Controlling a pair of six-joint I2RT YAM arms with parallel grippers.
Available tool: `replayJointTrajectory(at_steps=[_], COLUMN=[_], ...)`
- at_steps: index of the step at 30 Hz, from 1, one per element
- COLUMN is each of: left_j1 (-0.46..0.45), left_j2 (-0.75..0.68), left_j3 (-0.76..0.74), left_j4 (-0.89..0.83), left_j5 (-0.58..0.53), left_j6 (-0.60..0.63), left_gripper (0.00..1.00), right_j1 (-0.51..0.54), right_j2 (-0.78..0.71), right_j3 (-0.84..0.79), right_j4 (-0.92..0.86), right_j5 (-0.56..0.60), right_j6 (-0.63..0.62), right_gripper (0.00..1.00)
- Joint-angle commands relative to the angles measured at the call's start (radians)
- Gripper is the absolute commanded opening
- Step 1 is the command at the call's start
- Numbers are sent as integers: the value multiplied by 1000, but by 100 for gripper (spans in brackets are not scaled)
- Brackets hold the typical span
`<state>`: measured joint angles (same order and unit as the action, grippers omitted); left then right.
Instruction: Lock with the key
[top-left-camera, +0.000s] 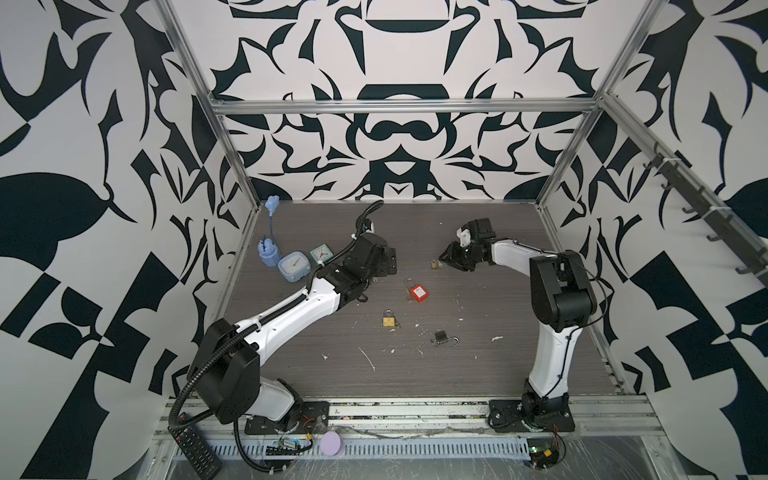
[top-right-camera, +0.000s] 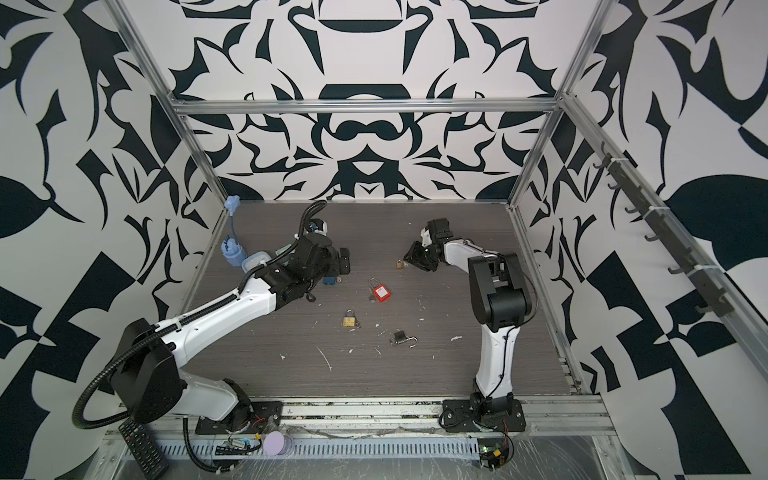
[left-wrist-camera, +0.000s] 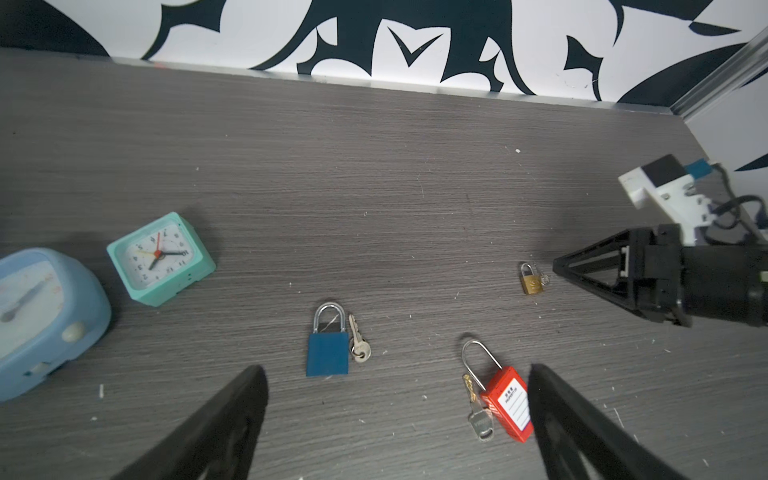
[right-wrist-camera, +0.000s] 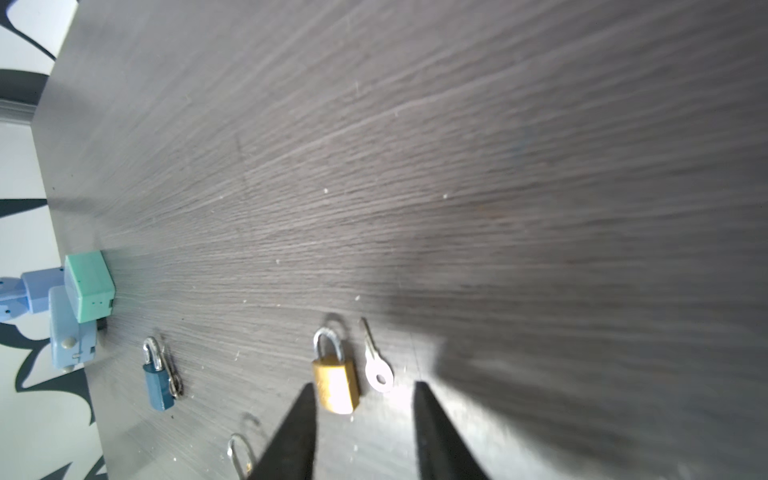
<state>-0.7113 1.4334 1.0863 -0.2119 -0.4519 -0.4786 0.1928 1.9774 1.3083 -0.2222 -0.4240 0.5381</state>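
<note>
- The red padlock (top-left-camera: 417, 292) lies near the middle of the tabletop (top-left-camera: 498, 374), with its keys (left-wrist-camera: 480, 419) touching it. It serves as the reference point below.
- The small brass padlock (right-wrist-camera: 336, 384) lies behind the red padlock, toward the right arm's side, with its shackle closed. Its key (right-wrist-camera: 376, 365) lies loose just beside it and is not inserted.
- The right gripper (right-wrist-camera: 363, 384) has its jaws partly apart and grips nothing. It is low over the small brass padlock and key. Whether a fingertip touches the lock body cannot be judged.
- The left gripper (left-wrist-camera: 395, 368) has its jaws spread wide and is empty. It hovers left of the red padlock, above a blue padlock (left-wrist-camera: 328, 353).
- A larger brass padlock (top-left-camera: 389, 321) lies in front of the red padlock, toward the left arm's side.
- A black padlock (top-left-camera: 442, 337) with its shackle swung open lies in front, toward the right arm's side.
- A teal clock (left-wrist-camera: 160, 259) and a blue clock (left-wrist-camera: 45, 316) stand well left of the red padlock, near the side wall.
- The surface is dark grey wood grain scattered with white flecks.
- The enclosure has black-and-white patterned walls on an aluminium frame. A hook rail (top-left-camera: 702, 208) runs along the right wall.
</note>
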Motion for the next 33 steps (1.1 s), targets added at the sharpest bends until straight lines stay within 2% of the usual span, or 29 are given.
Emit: replayJointTrajectory(at_steps=[1,6,8,10,12,19,22,26,28,33], left_j1=[6,6,3,-22,-82,-357,-442,-501,-513,-514], left_j2=[-70,-201,-269,-329,-375,-375,-309,-173,-88,52], left_j3=[-2,-48,-89,-129,-153,-164,-166,-143,-133,-121], left_j4=[-7,-31,-20,-8,-13,-134,-144,-156,-156,-91], left_j5=[-23,55,154,226,268,280,263,271,275,334], left_j6=[32,13,33,68,158,455,525,542,552,572], left_gripper=[99,99,98,96,94,93,93,91,91,90], right_j1=[11,20,20,20,20,20,21,20,21,76], right_j2=[-171,-420,-532,-635,-740,-1137,-1280,-1405,-1440,-1468], right_j3=[3,-118,-186,-240,-293,-519,-596,-655,-679,-717], right_j4=[-40,-109,-148,-194,-223,-227,-251,-329,-365,-444], right_j5=[52,88,88,89,73,28,4,-63,-141,-176], right_j6=[-48,-102,-120,-131,-126,-80,-59,-29,-30,-47], right_gripper=[55,82,100,100,99,99,99,99,98,100])
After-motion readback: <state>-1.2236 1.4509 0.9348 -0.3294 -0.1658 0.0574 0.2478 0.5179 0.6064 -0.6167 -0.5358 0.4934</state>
